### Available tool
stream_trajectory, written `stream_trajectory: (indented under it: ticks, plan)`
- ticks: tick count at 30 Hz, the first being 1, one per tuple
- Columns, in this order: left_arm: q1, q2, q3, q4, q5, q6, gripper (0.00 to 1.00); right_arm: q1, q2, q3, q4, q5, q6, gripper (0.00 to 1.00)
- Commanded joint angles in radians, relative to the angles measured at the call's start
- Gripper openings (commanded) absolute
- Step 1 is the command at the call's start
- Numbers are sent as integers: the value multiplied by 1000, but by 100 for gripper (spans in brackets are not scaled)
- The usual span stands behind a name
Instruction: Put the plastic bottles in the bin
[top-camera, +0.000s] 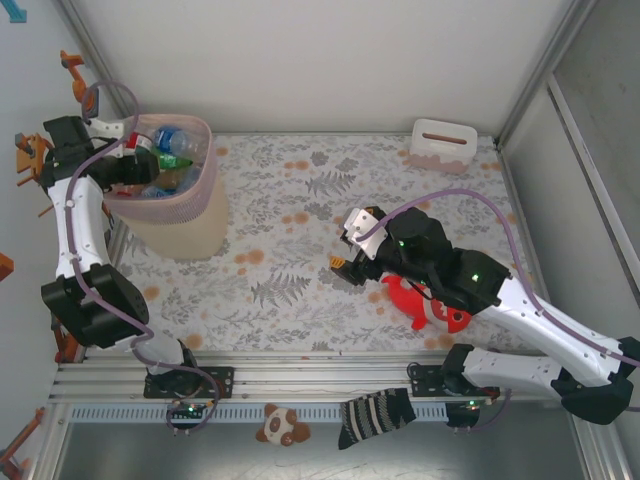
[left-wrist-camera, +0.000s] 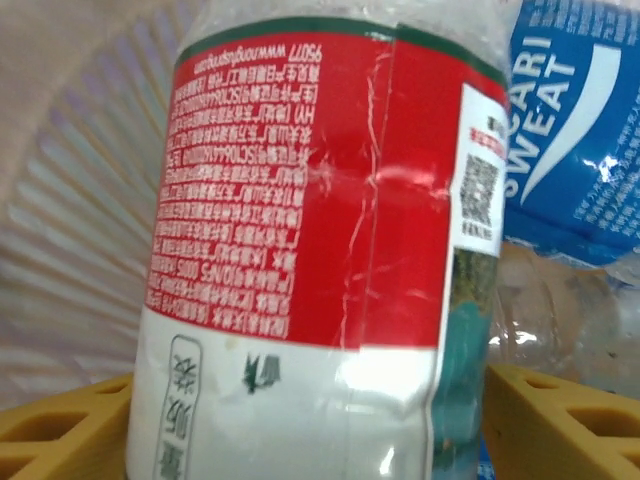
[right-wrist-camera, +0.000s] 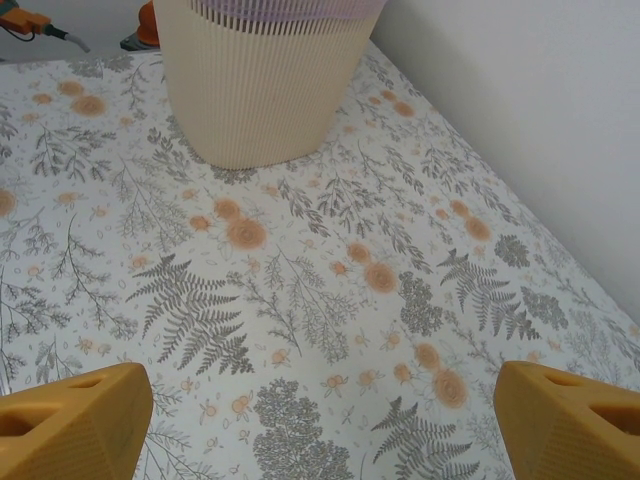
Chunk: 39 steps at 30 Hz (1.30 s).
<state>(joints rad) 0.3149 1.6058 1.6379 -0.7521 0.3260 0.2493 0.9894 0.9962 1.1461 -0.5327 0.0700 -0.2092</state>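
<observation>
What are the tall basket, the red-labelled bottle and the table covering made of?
Basket: likely thin translucent plastic, matte, with fine vertical ribs.
Red-labelled bottle: seemingly clear plastic under a glossy film label, creased and reflecting light.
Table covering: a printed sheet, matte fern pattern; vinyl or cloth, can't tell.
</observation>
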Motion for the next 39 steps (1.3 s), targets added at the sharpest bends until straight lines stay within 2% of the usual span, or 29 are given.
stream_trajectory:
  ticks: [1, 8, 12, 17, 20, 27, 39]
  plan:
    - [4, -56, 62, -57, 18, -35, 84, -6, -16, 14, 36, -9, 19, 87]
    - [3, -53, 121, 15, 37, -74, 86, -7, -4, 28, 39, -12, 20, 87]
    - [-2, -10, 173, 25, 59, -77, 82, -6, 7, 36, 39, -11, 21, 87]
    - [-13, 52, 210, 24, 68, -64, 54, -7, 18, 41, 37, -15, 26, 86]
    - [-15, 84, 203, 10, 64, -54, 46, -6, 20, 44, 37, -15, 33, 86]
    - [-16, 84, 121, 2, 48, -39, 42, -6, 25, 49, 37, 10, 55, 86]
    - [-36, -114, 197, 36, 102, -161, 54, -7, 10, 60, 5, 130, 103, 85]
